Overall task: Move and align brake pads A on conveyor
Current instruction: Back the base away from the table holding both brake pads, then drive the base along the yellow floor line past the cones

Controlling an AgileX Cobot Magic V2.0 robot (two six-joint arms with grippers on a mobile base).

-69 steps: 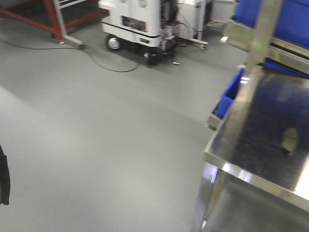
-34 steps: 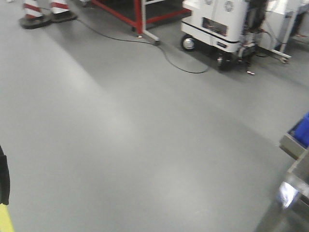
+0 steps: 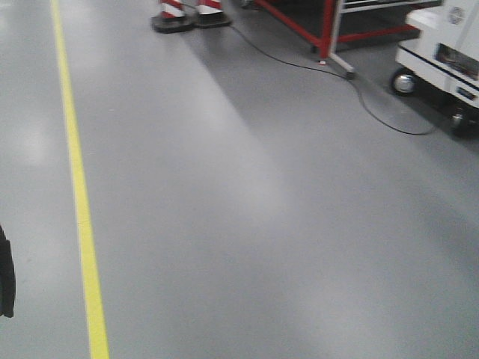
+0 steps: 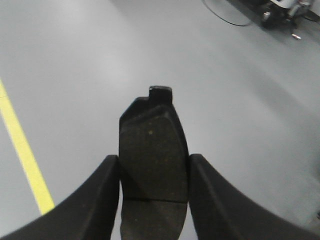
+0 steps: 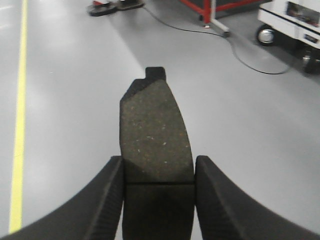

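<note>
In the left wrist view a dark grey brake pad [image 4: 152,155] with a thin groove across it sticks forward above the grey floor, and my left gripper [image 4: 154,172] is shut on its two long edges. The right wrist view shows a second brake pad [image 5: 156,135], likewise grooved, pinched by my right gripper [image 5: 158,175], which is shut on it. The conveyor is out of view in every frame. A dark sliver of an arm [image 3: 6,273] shows at the front view's left edge.
Bare grey floor fills the front view, with a yellow floor line [image 3: 78,194] on the left. At the back stand red-and-white cone bases [image 3: 191,15], a red frame [image 3: 329,34], a black cable [image 3: 374,105] and a white wheeled machine [image 3: 445,56].
The front view has swung left: the steel table and blue bins have left the frame on the right, the white machine has shifted to the right edge, and the yellow line has appeared.
</note>
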